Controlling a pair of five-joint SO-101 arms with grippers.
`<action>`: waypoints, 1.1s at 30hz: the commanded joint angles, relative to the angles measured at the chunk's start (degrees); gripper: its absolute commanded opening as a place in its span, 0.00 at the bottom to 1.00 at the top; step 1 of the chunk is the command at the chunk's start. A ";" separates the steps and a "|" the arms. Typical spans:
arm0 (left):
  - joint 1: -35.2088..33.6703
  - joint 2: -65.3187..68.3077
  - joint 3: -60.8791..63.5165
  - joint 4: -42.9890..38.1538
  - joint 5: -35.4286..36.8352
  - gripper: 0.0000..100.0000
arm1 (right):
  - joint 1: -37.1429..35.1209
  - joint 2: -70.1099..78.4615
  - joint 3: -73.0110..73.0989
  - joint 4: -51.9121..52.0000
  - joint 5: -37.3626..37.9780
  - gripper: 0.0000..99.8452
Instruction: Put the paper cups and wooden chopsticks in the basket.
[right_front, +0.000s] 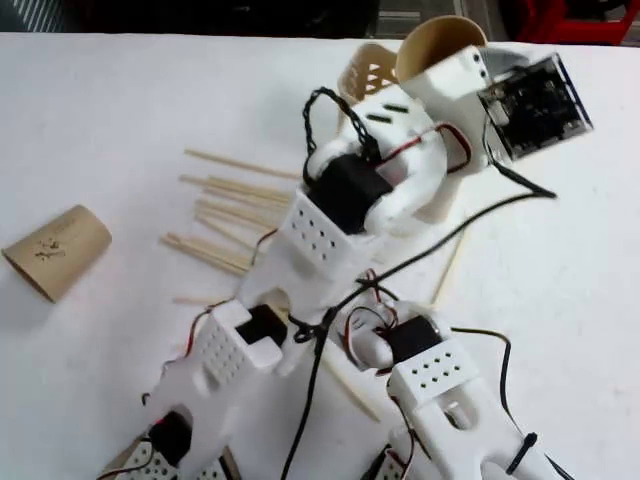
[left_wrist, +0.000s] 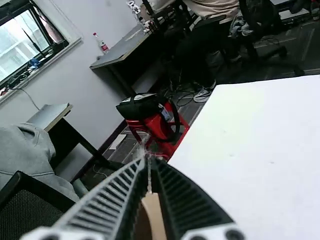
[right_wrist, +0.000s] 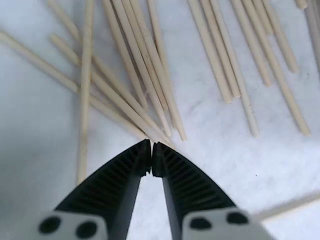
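Observation:
My left gripper (right_front: 447, 72) is raised at the far side of the table, shut on the rim of a brown paper cup (right_front: 438, 42) that hangs by the cream lattice basket (right_front: 366, 72). In the left wrist view the cup's wall (left_wrist: 153, 216) sits between the closed fingers of that gripper (left_wrist: 148, 161). A second paper cup (right_front: 58, 250) lies on its side at the left. Wooden chopsticks (right_front: 228, 200) are scattered mid-table. My right gripper (right_wrist: 151, 146) is shut, tips low over the chopsticks (right_wrist: 150, 85), with nothing between its fingers.
The left arm (right_front: 320, 230) crosses above the chopsticks and hides most of the basket. Loose single chopsticks lie at the right (right_front: 449, 266) and near the arm bases (right_front: 350, 388). Black cables (right_front: 440, 245) trail over the white table (right_front: 120, 110).

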 joint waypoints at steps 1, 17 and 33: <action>-3.21 -1.71 7.38 -8.44 -0.09 0.02 | -0.40 -1.10 -0.18 -0.66 0.62 0.02; -2.07 -2.42 12.31 -11.34 -0.09 0.02 | -0.40 -1.10 -0.18 -0.66 0.62 0.02; -13.23 -7.34 -6.77 27.96 0.00 0.03 | -0.22 -1.10 -0.18 -0.66 0.62 0.02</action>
